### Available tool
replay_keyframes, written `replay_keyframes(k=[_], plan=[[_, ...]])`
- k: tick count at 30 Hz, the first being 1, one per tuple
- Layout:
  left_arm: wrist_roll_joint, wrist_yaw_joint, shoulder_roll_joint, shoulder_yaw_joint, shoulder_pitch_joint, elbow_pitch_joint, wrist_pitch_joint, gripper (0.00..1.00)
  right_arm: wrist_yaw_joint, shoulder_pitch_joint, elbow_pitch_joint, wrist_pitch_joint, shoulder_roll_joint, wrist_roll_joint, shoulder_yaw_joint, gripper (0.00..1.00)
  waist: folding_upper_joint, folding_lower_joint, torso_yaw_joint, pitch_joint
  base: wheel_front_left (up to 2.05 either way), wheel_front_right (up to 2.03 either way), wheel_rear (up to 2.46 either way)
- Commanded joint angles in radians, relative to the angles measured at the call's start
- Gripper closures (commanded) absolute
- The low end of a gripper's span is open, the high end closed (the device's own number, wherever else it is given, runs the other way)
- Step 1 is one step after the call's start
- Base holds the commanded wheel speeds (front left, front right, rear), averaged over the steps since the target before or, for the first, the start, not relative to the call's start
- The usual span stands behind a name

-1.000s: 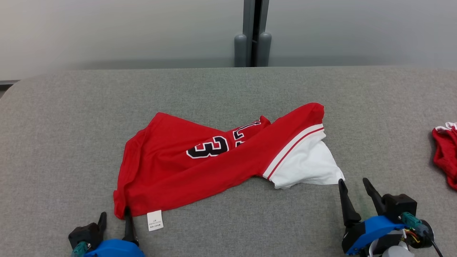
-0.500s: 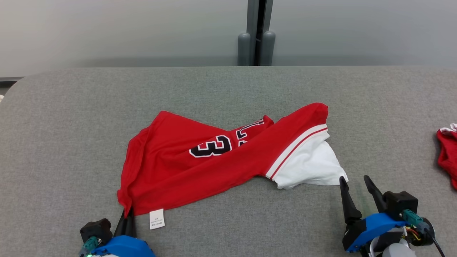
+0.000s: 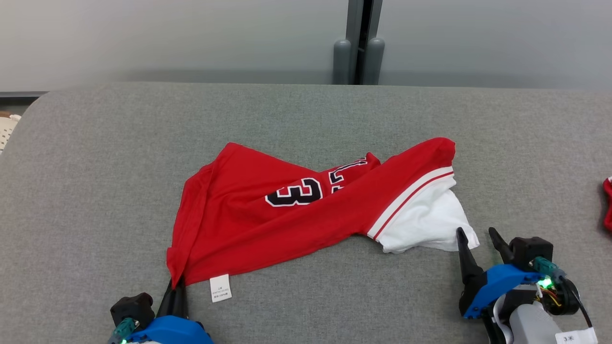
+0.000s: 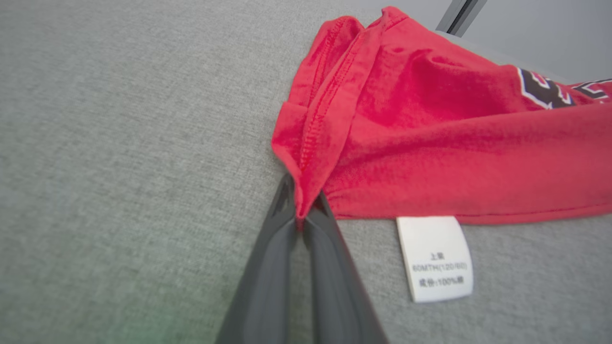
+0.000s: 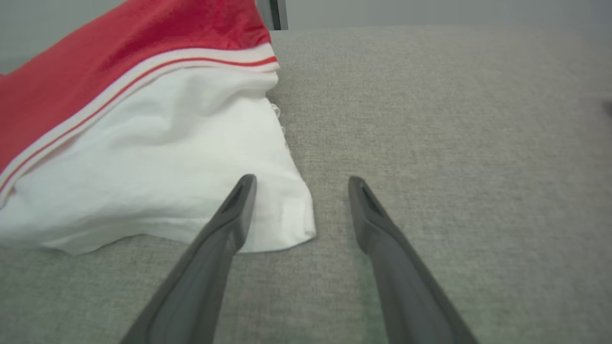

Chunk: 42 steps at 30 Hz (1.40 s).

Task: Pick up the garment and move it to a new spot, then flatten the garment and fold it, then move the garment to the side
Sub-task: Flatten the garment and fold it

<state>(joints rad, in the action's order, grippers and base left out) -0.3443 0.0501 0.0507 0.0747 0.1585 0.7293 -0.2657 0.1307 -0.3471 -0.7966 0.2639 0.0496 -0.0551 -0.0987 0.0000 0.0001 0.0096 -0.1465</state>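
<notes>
A grey fabric tabletop [image 3: 95, 143] with a rounded upper-left corner spans the frame, backed along the top by pale, evenly lit wall panels [image 3: 167, 38] that a dark vertical post [image 3: 364, 24] with two rounded grey caps [image 3: 342, 62] splits right of centre.

The jersey [image 3: 296, 210] lies mid-table [image 3: 95, 167], the left gripper [image 3: 176, 285] at its near-left corner, the care label [image 3: 221, 288] just right of that, the right gripper [image 3: 475, 232] at its near-right corner.

Red knit garment [image 3: 248, 229] with white panel, twisted and rumpled on grey fabric-covered table [image 3: 95, 167].
Lies mid-table, black white-edged "3" facing up, striped white end to the right, near-left corner drawn to a point beside a white care label [image 3: 220, 288].
</notes>
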Motion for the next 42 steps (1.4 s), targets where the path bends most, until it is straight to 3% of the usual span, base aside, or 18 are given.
replay_keyframes(k=[1,4,5,6,7,11,15,20,24,32,36,42], plan=[[0.003,-0.004,0.001,0.001,-0.003,-0.002,0.003,1.0,0.0,-0.04,-0.049,0.0,0.002,0.014,-0.013,0.0,0.0,-0.0001,0.005,-0.006,0.0,0.0,0.0],[0.002,-0.002,0.001,0.007,0.002,-0.005,0.003,1.0,0.0,-0.076,-0.152,-0.002,0.003,0.042,-0.015,0.0,0.0,-0.0001,0.011,-0.009,0.0,0.0,0.0],[0.0,-0.001,0.001,0.009,0.003,-0.006,0.003,1.0,0.0,-0.085,-0.189,-0.013,0.002,0.048,-0.005,0.31,0.0,-0.0001,0.014,-0.009,0.0,0.0,0.0],[-0.001,0.0,0.001,0.013,0.004,-0.006,0.003,1.0,0.0,-0.091,-0.226,-0.022,0.001,0.038,0.007,0.74,0.0,-0.0001,0.016,-0.009,0.0,0.0,0.0],[-0.002,0.0,0.001,0.016,0.004,-0.006,0.003,1.0,0.0,-0.095,-0.256,-0.022,-0.001,0.025,0.021,1.0,0.0,-0.0001,0.018,-0.008,0.0,0.0,0.0],[-0.005,-0.001,0.0,0.019,-0.005,-0.009,0.002,1.0,0.0,-0.097,-0.328,-0.017,-0.004,-0.023,0.058,1.0,0.0,-0.0001,0.018,0.002,0.0,0.0,0.0],[0.004,0.006,0.0,0.015,-0.02,-0.041,0.002,1.0,0.0,-0.089,-0.297,-0.004,-0.002,-0.08,0.065,1.0,0.0,-0.0001,0.011,0.032,0.0,0.0,0.0],[-0.005,0.028,0.0,-0.015,-0.03,-0.137,0.001,1.0,0.0,-0.066,-0.093,0.0,0.003,-0.171,0.044,1.0,0.0,-0.0001,0.0,0.091,0.0,0.0,0.0],[-0.031,0.041,0.0,-0.043,-0.026,-0.223,0.001,1.0,0.0,-0.054,0.054,0.0,0.003,-0.313,0.038,1.0,0.0,-0.0001,-0.008,0.144,0.0,0.0,0.0],[-0.107,0.074,0.011,-0.055,0.106,-0.333,0.007,1.0,0.0,-0.134,0.291,0.0,0.004,-0.505,0.045,1.0,0.0,-0.0001,-0.017,0.215,0.0,0.0,0.0],[-0.158,0.081,0.044,-0.033,0.185,-0.379,0.08,1.0,0.0,-0.179,0.371,-0.011,0.022,-0.54,0.045,1.0,0.0,-0.0001,-0.016,0.231,0.0,0.0,0.0],[-0.33,0.072,0.092,-0.047,0.349,-0.531,0.357,1.0,0.0,-0.279,0.546,-0.095,0.053,-0.57,0.01,1.0,0.0,-0.0001,-0.008,0.235,0.0,0.0,0.0]])
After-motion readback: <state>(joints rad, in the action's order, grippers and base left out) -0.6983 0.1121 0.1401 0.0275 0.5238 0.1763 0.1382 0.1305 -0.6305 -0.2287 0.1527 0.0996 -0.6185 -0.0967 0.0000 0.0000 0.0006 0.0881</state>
